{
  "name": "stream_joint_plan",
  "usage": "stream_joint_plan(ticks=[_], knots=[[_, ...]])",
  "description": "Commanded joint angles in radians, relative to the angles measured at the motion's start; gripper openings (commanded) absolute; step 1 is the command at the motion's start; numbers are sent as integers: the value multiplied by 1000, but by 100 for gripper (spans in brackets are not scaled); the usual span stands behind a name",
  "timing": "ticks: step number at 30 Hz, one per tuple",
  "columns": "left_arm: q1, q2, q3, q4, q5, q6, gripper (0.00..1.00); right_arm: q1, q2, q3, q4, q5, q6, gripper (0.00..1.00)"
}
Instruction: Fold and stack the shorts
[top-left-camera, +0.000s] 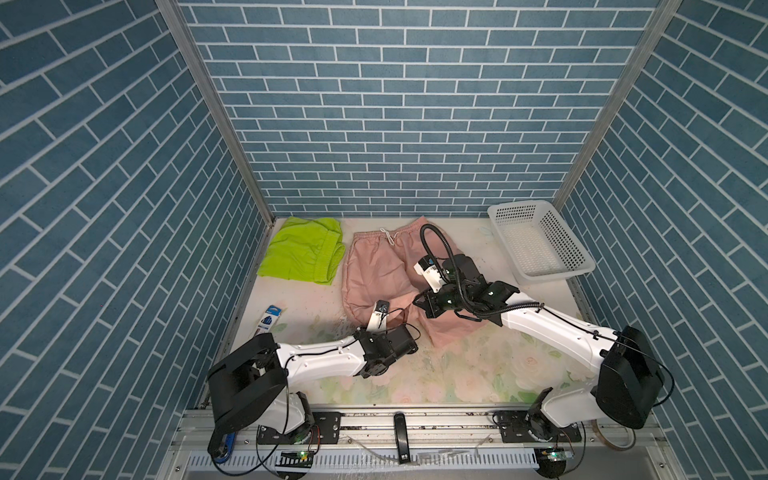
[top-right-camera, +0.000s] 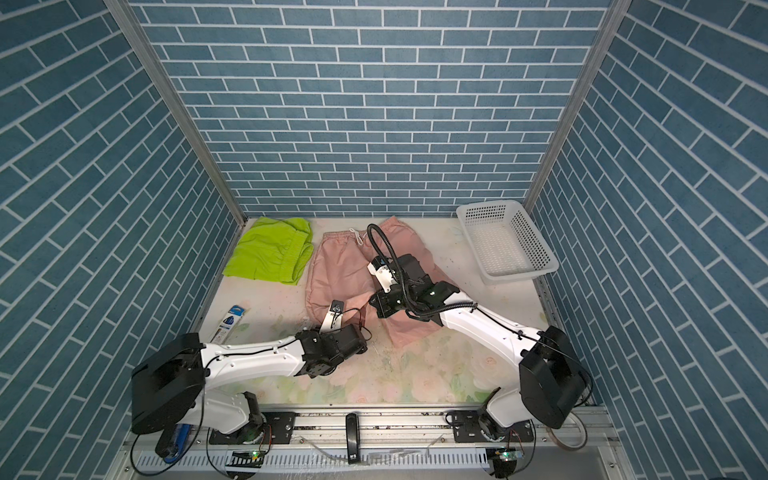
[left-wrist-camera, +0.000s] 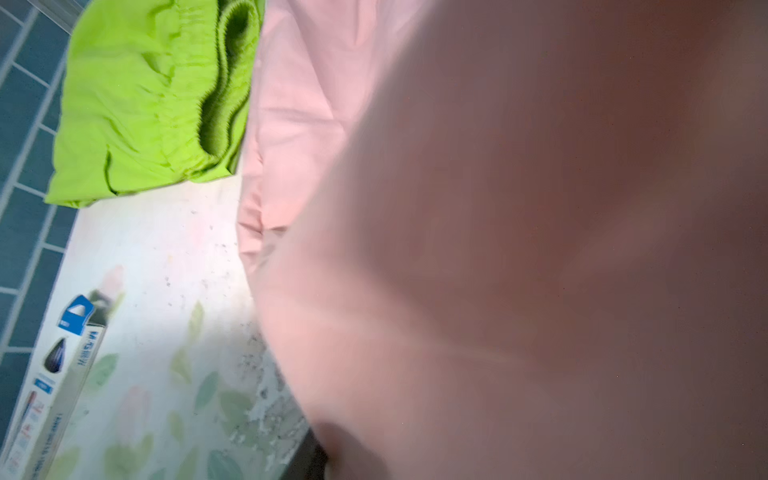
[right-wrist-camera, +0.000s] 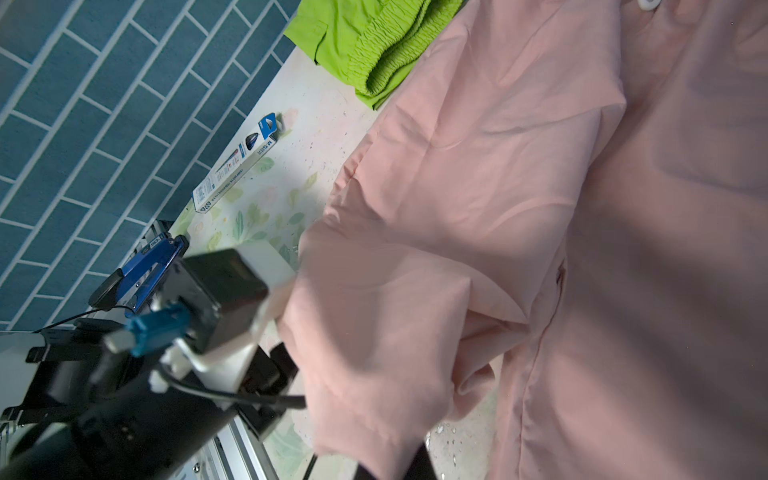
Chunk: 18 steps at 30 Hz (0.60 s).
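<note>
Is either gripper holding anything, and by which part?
Right gripper pinches the pink shorts at a leg hem. Left gripper is buried in that fabric; its hold cannot be told.

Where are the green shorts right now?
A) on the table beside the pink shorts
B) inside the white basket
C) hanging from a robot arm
A: the lime green shorts lie flat on the table, right beside the salmon pink shorts.

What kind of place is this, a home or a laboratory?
Most likely a robot test booth in a laboratory, not a home. Brick-pattern wall panels sit in metal corner posts, the left arm and right arm are mounted on a metal rail, and pink shorts and green shorts lie on the table.
</note>
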<state>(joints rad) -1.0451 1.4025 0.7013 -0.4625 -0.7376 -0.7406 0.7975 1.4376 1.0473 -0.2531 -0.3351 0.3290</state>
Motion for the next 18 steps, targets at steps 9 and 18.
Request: stream_joint_plan(ticks=[9,18], knots=[[255,-200,203,-262,565,345,0,-3,-11,48,-242,105,-209,0],[386,-116,429,-549,768,465,0,-6,28,207,-402,0,-280,0]])
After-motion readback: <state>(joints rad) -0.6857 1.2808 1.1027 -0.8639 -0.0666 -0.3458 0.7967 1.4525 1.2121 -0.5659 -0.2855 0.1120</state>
